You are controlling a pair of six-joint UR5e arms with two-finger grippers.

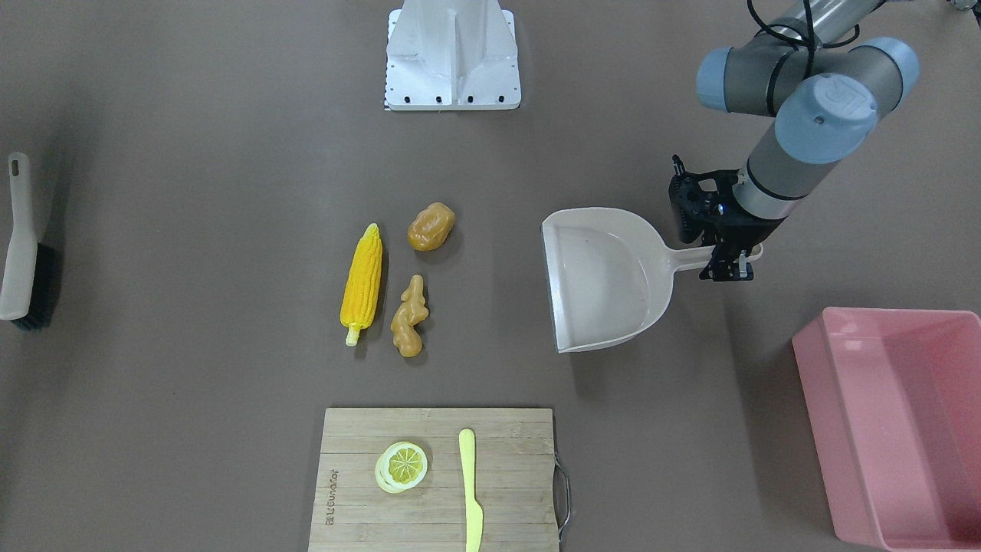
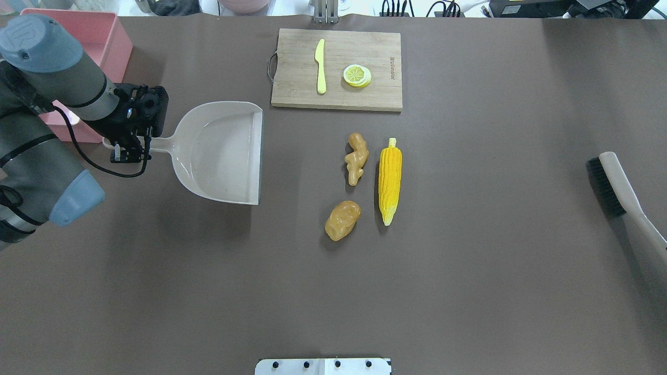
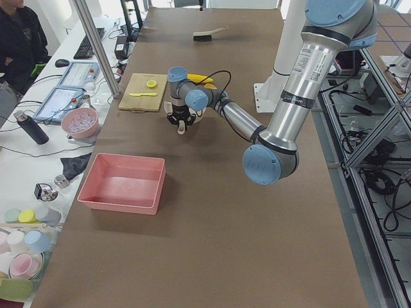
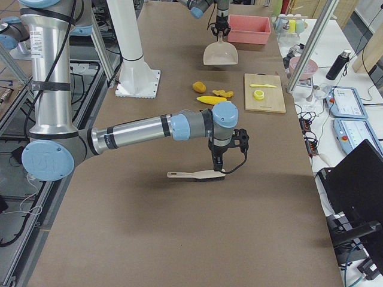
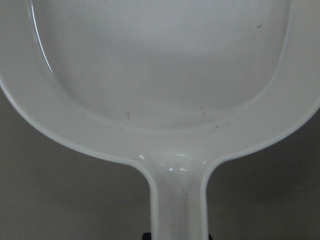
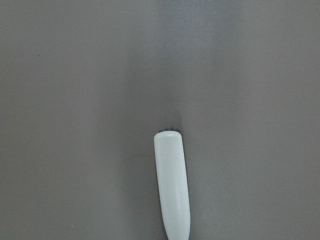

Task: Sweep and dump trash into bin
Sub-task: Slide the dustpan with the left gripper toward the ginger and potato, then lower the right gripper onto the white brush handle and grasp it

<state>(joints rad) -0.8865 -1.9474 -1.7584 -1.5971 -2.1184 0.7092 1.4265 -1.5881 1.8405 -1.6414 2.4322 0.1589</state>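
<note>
The trash lies mid-table: a yellow corn cob point(image 1: 362, 285) point(image 2: 390, 179), a tan-brown potato-like lump point(image 1: 431, 227) point(image 2: 343, 220) and a knobbly ginger-like root point(image 1: 408, 316) point(image 2: 356, 159). A beige dustpan point(image 1: 605, 280) point(image 2: 224, 151) point(image 5: 160, 75) faces them with its mouth, a gap away. My left gripper point(image 1: 728, 261) point(image 2: 127, 153) is shut on its handle. The pink bin point(image 1: 904, 429) point(image 2: 94, 31) stands behind the left arm. My right gripper point(image 4: 216, 166) shows clearly only in the exterior right view, right above the brush point(image 4: 194, 174) point(image 2: 620, 192) point(image 6: 172, 185); I cannot tell its state.
A wooden cutting board point(image 1: 352, 445) at the far edge carries a lemon slice point(image 1: 401, 465) and a pale yellow knife point(image 1: 470, 491). The white robot base point(image 1: 452, 57) sits at the near edge. A seated person point(image 3: 19, 38) is beside the table's far side.
</note>
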